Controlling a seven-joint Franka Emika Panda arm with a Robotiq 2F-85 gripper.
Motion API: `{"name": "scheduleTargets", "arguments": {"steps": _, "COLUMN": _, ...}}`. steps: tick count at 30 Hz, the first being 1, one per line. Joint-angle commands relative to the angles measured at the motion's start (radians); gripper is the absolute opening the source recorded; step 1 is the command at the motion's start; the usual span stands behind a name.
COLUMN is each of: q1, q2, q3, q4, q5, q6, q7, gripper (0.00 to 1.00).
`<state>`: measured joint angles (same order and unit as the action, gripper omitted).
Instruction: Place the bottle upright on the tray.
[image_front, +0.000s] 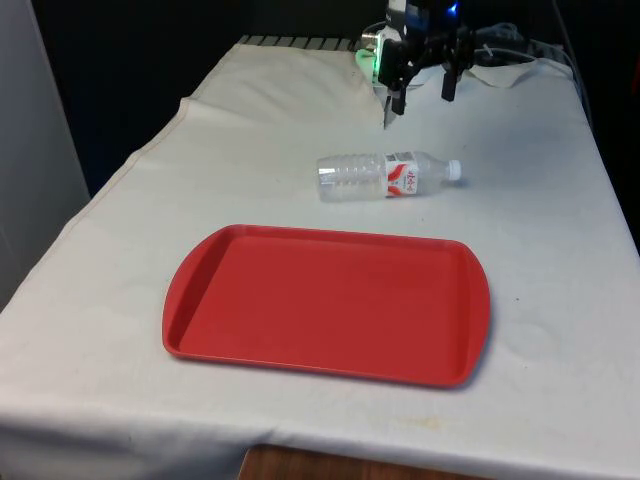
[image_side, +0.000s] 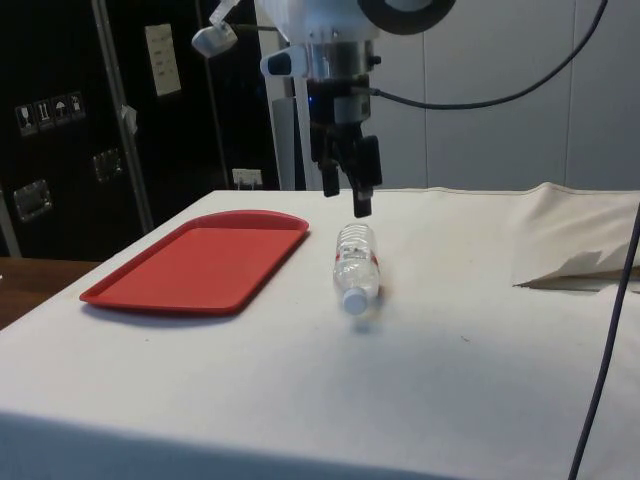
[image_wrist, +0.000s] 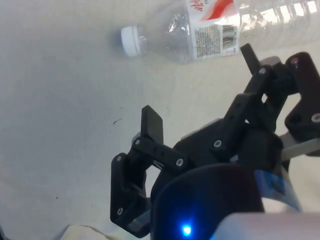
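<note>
Above the white surface (image_front: 560, 250), the gripper (image_front: 424, 92) hangs wide open and should drop straight over the middle of the bottle (image_front: 385, 176), lying flat beside the red tray (image_front: 200, 275).

One bottle (image_front: 387, 176), one tray (image_front: 325, 303)

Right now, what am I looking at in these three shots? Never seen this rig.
It is a white robot arm with a black two-finger gripper at a cloth-covered table. One picture looks across the table, one comes from the table's side, one from a camera on the wrist. On the cloth lie a clear plastic bottle, on its side with a white cap, and an empty red tray beside it, apart from it. The gripper hangs above the bottle, jaws open, holding nothing. The job is to stand the bottle on the tray.
</note>
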<state>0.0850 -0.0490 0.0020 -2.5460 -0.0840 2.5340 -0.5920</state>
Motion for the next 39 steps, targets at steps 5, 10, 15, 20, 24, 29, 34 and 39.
{"name": "scheduleTargets", "arguments": {"steps": 5, "q1": 0.001, "q2": 0.000, "q3": 0.000, "q4": -0.006, "q5": -0.003, "q6": 0.012, "q7": -0.028, "gripper": 1.00}}
{"name": "scheduleTargets", "arguments": {"steps": 10, "q1": 0.001, "q2": -0.005, "q3": 0.000, "q4": -0.010, "q5": 0.000, "q6": 0.007, "q7": -0.066, "gripper": 1.00}}
{"name": "scheduleTargets", "arguments": {"steps": 15, "q1": 0.001, "q2": -0.005, "q3": 0.000, "q4": -0.009, "q5": 0.000, "q6": 0.005, "q7": -0.093, "gripper": 1.00}}
{"name": "scheduleTargets", "arguments": {"steps": 20, "q1": 0.000, "q2": -0.001, "q3": 0.000, "q4": -0.005, "q5": 0.000, "q6": 0.000, "q7": -0.125, "gripper": 1.00}}
{"name": "scheduleTargets", "arguments": {"steps": 24, "q1": 0.001, "q2": -0.002, "q3": 0.000, "q4": -0.007, "q5": 0.000, "q6": 0.003, "q7": -0.161, "gripper": 1.00}}
{"name": "scheduleTargets", "arguments": {"steps": 29, "q1": 0.000, "q2": -0.001, "q3": 0.000, "q4": -0.005, "q5": 0.000, "q6": 0.000, "q7": -0.181, "gripper": 1.00}}
{"name": "scheduleTargets", "arguments": {"steps": 34, "q1": 0.002, "q2": -0.001, "q3": 0.001, "q4": -0.006, "q5": 0.001, "q6": 0.003, "q7": -0.228, "gripper": 1.00}}
{"name": "scheduleTargets", "arguments": {"steps": 39, "q1": 0.002, "q2": -0.001, "q3": 0.001, "q4": -0.006, "q5": 0.000, "q6": 0.002, "q7": -0.260, "gripper": 1.00}}
